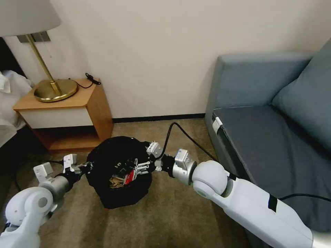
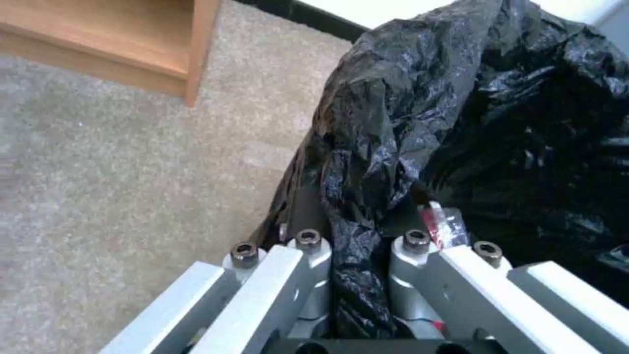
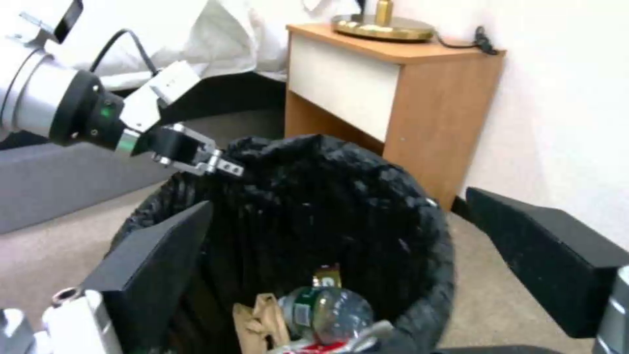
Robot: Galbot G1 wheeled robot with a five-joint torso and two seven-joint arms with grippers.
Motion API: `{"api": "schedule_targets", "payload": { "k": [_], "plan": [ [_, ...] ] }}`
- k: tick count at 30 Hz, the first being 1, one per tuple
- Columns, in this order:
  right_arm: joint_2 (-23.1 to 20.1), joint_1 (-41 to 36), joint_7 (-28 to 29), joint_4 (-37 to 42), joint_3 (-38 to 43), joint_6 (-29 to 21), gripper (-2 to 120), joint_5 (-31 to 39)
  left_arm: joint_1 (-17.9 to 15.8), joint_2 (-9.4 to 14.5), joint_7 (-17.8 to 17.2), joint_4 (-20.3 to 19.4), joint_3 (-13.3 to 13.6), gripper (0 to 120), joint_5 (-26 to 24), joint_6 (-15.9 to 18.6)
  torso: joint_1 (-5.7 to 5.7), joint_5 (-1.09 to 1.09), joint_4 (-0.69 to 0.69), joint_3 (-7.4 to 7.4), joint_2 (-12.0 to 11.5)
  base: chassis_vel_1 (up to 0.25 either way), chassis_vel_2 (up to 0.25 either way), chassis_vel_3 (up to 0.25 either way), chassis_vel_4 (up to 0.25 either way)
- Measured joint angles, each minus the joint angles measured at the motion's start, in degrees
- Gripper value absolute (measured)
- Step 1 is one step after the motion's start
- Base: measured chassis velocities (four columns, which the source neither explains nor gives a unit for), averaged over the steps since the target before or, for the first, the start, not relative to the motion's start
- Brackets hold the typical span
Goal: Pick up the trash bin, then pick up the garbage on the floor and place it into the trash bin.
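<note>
I have the trash bin (image 1: 119, 172) lifted and tilted above the carpet (image 1: 172, 213), between the nightstand (image 1: 65, 113) and the sofa (image 1: 269, 137). The left gripper (image 1: 86, 167) is clamped on the bin's rim, with a fold of the black liner (image 2: 419, 128) pinched between its fingers (image 2: 308, 255). The right gripper (image 1: 139, 168) hovers at the bin's mouth with its jaws spread wide and nothing in them. Inside the bin I see the brown paper bag (image 3: 262, 322), the plastic bottle (image 3: 324, 312) and the red-and-white packet (image 1: 129, 176); I cannot make out a gold wrapper with any certainty. Principal risk: the hold is a single-sided pinch on thin film and rim, so, in my judgement, the liner could slip or tear and drop the bin. The tilt also directs the mouth toward the right gripper, so further tipping could spill the contents. Clearances: the nightstand corner lies near the bin's far side, the sofa edge and a cable (image 1: 186, 136) run close to the right arm, and open carpet lies toward me.
</note>
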Motion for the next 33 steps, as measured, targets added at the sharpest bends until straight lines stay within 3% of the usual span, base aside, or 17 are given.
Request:
{"api": "schedule_targets", "payload": {
  "k": [10,17,33],
  "plan": [
    [-1.56,-4.63,0.87,1.07,2.61,1.11,100,-2.04,1.56,1.21,-2.01,2.05,-2.72,7,-0.70,0.00,0.00,-0.01,0.00,0.00,0.00,0.000,0.000,0.000,0.000],
    [-1.50,-7.96,0.85,1.70,2.98,1.67,100,-3.96,4.47,-0.40,-2.38,3.25,-5.25,7,-0.50,0.00,0.00,-0.01,0.00,0.00,0.00,0.000,0.000,0.000,0.000],
    [-1.33,-11.00,1.06,2.32,3.27,1.71,100,-5.14,5.24,-1.15,-2.82,6.27,-5.64,7,0.96,0.00,0.00,-0.01,0.00,0.00,0.00,0.000,0.000,0.000,0.000]
  ]
}}
